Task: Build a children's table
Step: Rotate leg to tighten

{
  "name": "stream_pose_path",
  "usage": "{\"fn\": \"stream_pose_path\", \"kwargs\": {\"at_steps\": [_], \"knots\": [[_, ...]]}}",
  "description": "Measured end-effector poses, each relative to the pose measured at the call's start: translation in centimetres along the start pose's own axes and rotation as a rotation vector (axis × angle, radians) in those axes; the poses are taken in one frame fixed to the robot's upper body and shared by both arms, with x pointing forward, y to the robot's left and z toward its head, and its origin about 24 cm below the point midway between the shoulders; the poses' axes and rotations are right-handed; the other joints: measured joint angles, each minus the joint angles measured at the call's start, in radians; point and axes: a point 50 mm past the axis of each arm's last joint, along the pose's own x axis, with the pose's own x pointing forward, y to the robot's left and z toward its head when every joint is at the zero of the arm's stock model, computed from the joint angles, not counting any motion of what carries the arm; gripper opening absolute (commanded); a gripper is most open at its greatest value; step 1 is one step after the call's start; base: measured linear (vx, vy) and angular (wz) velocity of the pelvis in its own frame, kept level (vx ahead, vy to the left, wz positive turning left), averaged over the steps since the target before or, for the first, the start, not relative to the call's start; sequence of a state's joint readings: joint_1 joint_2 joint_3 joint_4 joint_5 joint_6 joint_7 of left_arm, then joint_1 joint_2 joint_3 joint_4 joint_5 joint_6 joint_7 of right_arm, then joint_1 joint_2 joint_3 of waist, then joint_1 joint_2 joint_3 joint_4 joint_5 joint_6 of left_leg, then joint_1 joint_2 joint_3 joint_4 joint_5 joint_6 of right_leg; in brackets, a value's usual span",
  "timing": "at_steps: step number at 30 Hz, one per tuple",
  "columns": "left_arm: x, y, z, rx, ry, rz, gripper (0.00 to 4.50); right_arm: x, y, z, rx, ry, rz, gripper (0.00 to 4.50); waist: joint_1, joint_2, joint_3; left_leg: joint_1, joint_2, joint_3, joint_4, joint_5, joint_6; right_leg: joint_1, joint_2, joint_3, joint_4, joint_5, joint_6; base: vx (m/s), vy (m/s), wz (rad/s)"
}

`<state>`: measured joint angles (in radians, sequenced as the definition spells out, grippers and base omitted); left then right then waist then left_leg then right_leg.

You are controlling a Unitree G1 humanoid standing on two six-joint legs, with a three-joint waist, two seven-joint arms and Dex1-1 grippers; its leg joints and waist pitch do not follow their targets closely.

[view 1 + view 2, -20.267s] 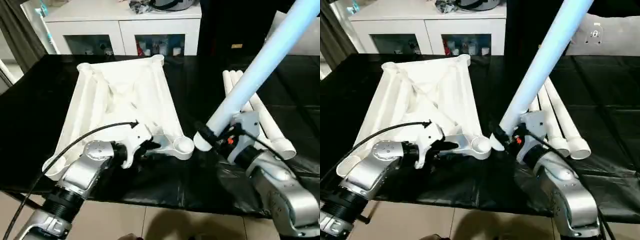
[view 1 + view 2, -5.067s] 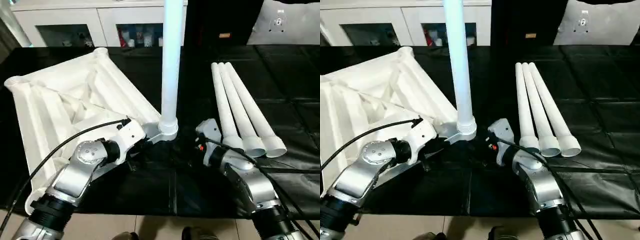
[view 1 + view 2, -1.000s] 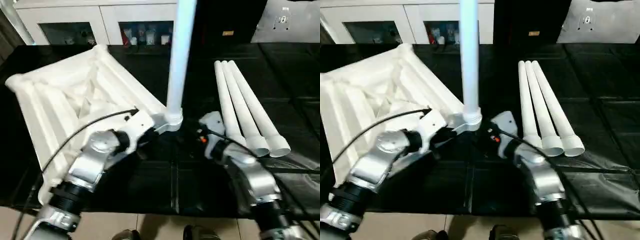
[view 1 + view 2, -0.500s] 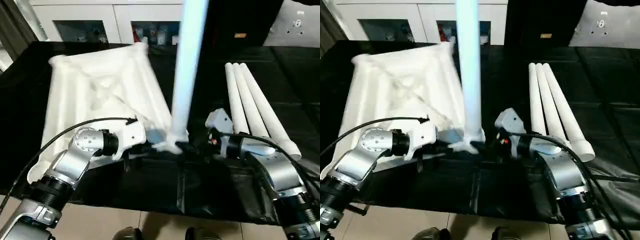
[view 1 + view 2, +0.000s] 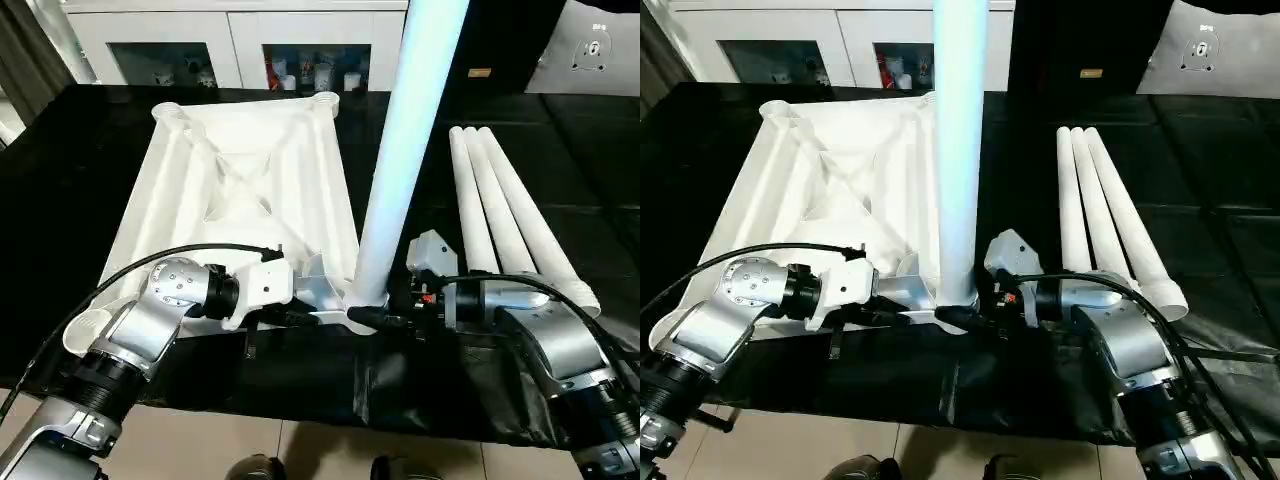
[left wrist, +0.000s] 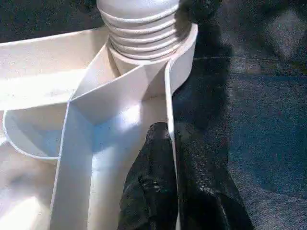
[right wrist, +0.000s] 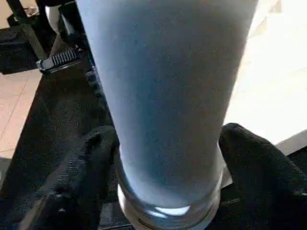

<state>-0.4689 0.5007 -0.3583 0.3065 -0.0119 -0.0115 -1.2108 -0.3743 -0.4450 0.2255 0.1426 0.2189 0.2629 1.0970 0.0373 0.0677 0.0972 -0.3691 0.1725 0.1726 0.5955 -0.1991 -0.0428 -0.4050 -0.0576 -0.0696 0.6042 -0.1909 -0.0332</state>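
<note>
- Keep your left tool (image 6: 170, 191) pinched shut on the tabletop (image 5: 250, 190) rim, upside down on the worktop (image 5: 80, 170).
- Right tool (image 7: 163, 158) straddles the standing leg (image 5: 400, 150), fingers parted; press it straight into the near corner socket.

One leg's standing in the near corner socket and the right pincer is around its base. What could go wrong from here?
The mounted leg stands upright; if it is not fully seated, closing the right pincer on it could cock or tip it. The left pincer pinches only a thin rim of the tabletop, so it might slip. A swing could knock the three spare legs.
</note>
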Motion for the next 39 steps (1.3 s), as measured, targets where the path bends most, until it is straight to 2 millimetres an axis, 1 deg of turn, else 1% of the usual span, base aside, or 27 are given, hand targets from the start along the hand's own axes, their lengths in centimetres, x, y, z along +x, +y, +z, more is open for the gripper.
{"fn": "stream_pose_path", "kwargs": {"at_steps": [1, 2, 3, 4, 6, 7, 9, 14, 19, 20, 21, 24, 27, 30, 33, 36, 39], "knots": [[0.0, 0.0, 0.0, 0.000, -0.001, 0.000, 0.00, 0.0, 0.0, 0.1, -0.001, -0.003, 0.002, 3.42, 0.000, 0.000, 0.000, 0.000, 0.000, 0.000, 0.000, 0.000, 0.000, 0.000, 0.000, 0.000, 0.000, 0.000, 0.000, 0.000, 0.000, 0.00], [0.0, 0.0, 0.0, 0.001, -0.002, -0.002, 0.00, 0.0, 0.0, 0.2, -0.002, -0.005, 0.005, 3.33, 0.000, 0.000, 0.000, 0.000, 0.000, 0.000, 0.000, 0.000, 0.000, 0.000, 0.000, 0.000, 0.000, 0.000, 0.000, 0.000, 0.000, 0.00], [0.0, 0.0, 0.0, 0.001, -0.002, -0.003, 0.00, 0.0, 0.0, 0.2, -0.002, -0.006, 0.008, 3.12, 0.000, 0.000, 0.000, 0.000, 0.000, 0.000, 0.000, 0.000, 0.000, 0.000, 0.000, 0.000, 0.000, 0.000, 0.000, 0.000, 0.000, 0.00], [0.0, 0.0, -0.1, 0.001, -0.003, -0.004, 0.00, 0.0, 0.0, 0.1, -0.001, -0.005, 0.009, 3.12, 0.000, 0.000, 0.000, 0.000, 0.000, 0.000, 0.000, 0.000, 0.000, 0.000, 0.000, 0.000, 0.001, 0.000, 0.000, 0.000, 0.000, 0.00], [-0.1, 0.0, -0.1, 0.001, -0.002, -0.009, 0.00, 0.0, -0.1, 0.1, 0.001, -0.004, 0.014, 2.89, 0.000, 0.000, 0.000, 0.000, 0.000, 0.000, 0.000, 0.000, 0.000, 0.000, 0.000, 0.000, 0.001, 0.000, 0.000, 0.000, 0.000, 0.00], [-0.1, 0.0, -0.1, 0.001, -0.003, -0.010, 0.00, 0.0, -0.1, 0.1, 0.002, -0.003, 0.017, 2.89, 0.001, 0.000, 0.000, 0.000, 0.000, 0.000, 0.001, 0.000, 0.000, 0.000, 0.000, 0.000, 0.001, 0.000, 0.000, 0.000, 0.000, 0.00], [-0.1, 0.0, -0.1, 0.000, -0.002, -0.010, 0.00, 0.0, -0.1, 0.1, 0.004, -0.003, 0.020, 2.75, 0.001, 0.000, 0.000, 0.000, 0.000, 0.000, 0.001, 0.000, 0.000, 0.000, 0.000, 0.000, 0.002, 0.000, 0.000, 0.000, 0.000, 0.00], [-0.1, 0.0, -0.1, -0.001, -0.003, -0.011, 0.00, 0.1, -0.1, 0.1, 0.005, -0.003, 0.022, 2.66, 0.000, 0.000, 0.000, 0.000, 0.000, 0.000, 0.002, 0.000, 0.000, 0.000, 0.000, 0.000, 0.003, 0.000, 0.000, 0.000, 0.000, 0.00], [-0.1, -0.2, -0.4, -0.063, -0.019, 0.023, 0.00, 1.0, 0.3, -0.1, 0.032, -0.024, -0.004, 2.64, -0.004, 0.000, 0.000, 0.001, 0.000, 0.000, 0.003, 0.000, 0.000, 0.000, 0.000, 0.000, 0.005, 0.000, 0.000, 0.000, 0.000, 0.00], [-0.1, -0.3, -0.6, -0.091, -0.028, 0.042, 0.00, 1.2, 0.4, -0.1, 0.038, -0.027, -0.023, 2.64, -0.006, 0.000, -0.001, 0.002, 0.000, 0.000, 0.003, 0.000, 0.000, 0.001, 0.000, 0.001, 0.006, 0.000, 0.000, 0.000, 0.000, 0.00], [-0.1, -0.4, -0.8, -0.142, -0.037, 0.088, 0.00, 1.8, 0.4, -0.2, 0.053, -0.035, -0.073, 2.64, -0.012, 0.000, -0.001, 0.002, 0.001, 0.001, 0.003, 0.000, 0.000, 0.003, 0.000, 0.001, 0.006, 0.000, 0.000, 0.000, 0.000, 0.00], [0.4, -0.1, -0.8, -0.229, -0.044, 0.193, 0.00, 2.9, -0.2, -0.2, 0.089, -0.057, -0.223, 2.64, -0.037, 0.000, -0.001, 0.005, 0.000, 0.001, 0.004, -0.001, -0.008, 0.004, 0.000, 0.001, 0.007, -0.002, 0.003, 0.000, 0.000, 0.00], [1.5, 0.0, -0.4, -0.304, -0.059, 0.312, 0.00, 4.1, -1.0, 0.0, 0.153, -0.090, -0.380, 2.64, -0.059, 0.000, -0.001, 0.005, 0.001, 0.001, 0.005, 0.000, -0.009, 0.003, 0.000, 0.001, 0.007, -0.001, 0.003, 0.000, 0.000, 0.00], [2.4, 0.3, 0.3, -0.351, -0.046, 0.432, 0.00, 5.3, -1.7, 0.3, 0.207, -0.115, -0.517, 2.64, -0.064, -0.001, -0.001, 0.004, 0.001, 0.001, 0.005, 0.000, -0.009, 0.003, 0.000, 0.001, 0.007, -0.001, 0.004, 0.000, 0.000, 0.00], [3.8, 0.5, 1.3, -0.409, -0.038, 0.559, 0.00, 6.5, -2.6, 0.9, 0.251, -0.125, -0.663, 2.64, -0.065, -0.001, -0.001, 0.001, 0.001, 0.001, 0.005, 0.000, -0.009, 0.001, 0.000, 0.001, 0.006, 0.000, 0.003, 0.000, 0.000, 0.00], [4.3, 0.5, 1.9, -0.425, -0.032, 0.601, 0.00, 6.7, -2.8, 1.2, 0.259, -0.128, -0.698, 2.64, -0.057, -0.002, -0.001, 0.001, 0.001, 0.000, 0.002, 0.001, -0.005, 0.001, 0.000, 0.000, 0.006, 0.001, 0.000, 0.000, 0.000, 0.00], [4.3, 0.5, 2.0, -0.422, -0.031, 0.602, 0.00, 6.8, -2.8, 1.1, 0.262, -0.126, -0.698, 2.64, -0.056, -0.002, -0.001, 0.000, 0.001, 0.000, 0.000, 0.002, -0.003, 0.001, 0.000, 0.000, 0.005, 0.000, 0.000, 0.000, 0.000, 0.00]]}}
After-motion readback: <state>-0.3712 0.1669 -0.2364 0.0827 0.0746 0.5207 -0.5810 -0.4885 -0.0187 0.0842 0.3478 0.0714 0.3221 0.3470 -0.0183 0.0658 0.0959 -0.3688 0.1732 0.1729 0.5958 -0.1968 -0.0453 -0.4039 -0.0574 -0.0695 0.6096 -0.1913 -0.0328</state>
